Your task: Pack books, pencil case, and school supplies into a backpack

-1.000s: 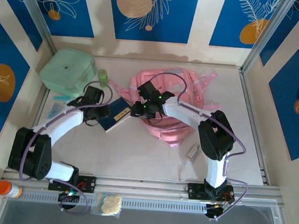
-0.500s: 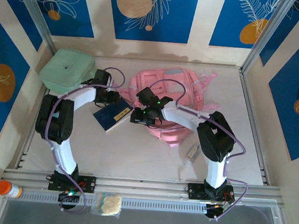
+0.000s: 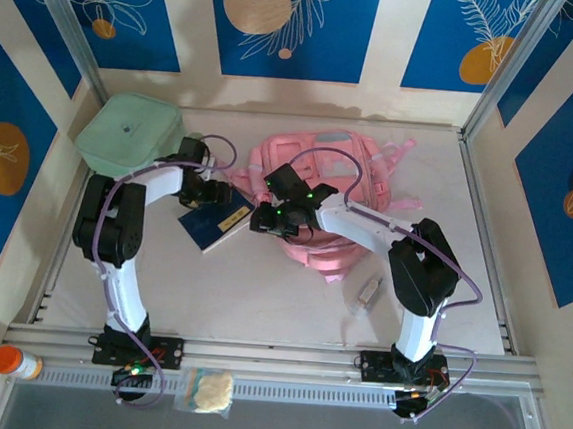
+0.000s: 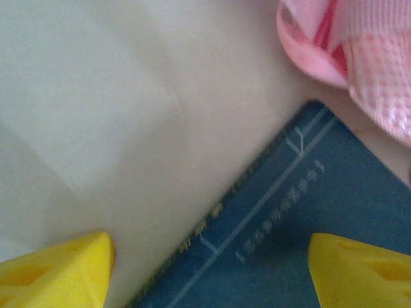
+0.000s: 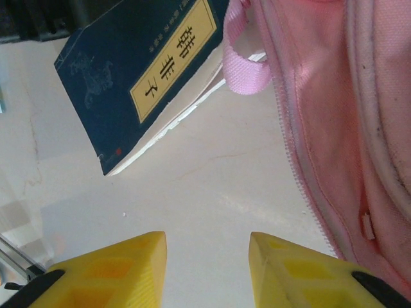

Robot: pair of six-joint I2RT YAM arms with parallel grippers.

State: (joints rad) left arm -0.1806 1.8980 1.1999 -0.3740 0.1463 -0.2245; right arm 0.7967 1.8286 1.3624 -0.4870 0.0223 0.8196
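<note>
Pale bench (image 3: 260, 292): navy book (image 3: 213, 224) lies beside pink backpack (image 3: 356, 170), probably for loading; left tool (image 3: 211, 194) spread above it, right tool (image 3: 264, 219) apart, empty.

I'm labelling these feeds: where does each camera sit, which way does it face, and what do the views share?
Top external: above and behind the arms, looking down at the table; left gripper and right gripper show near the navy book and backpack.
Left wrist: on the left wrist, facing down at the book's corner; own yellow fingertips show.
Right wrist: on the right wrist, facing the book's label and backpack zipper; own yellow fingertips show.
Shared: book and backpack, in all three.
</note>
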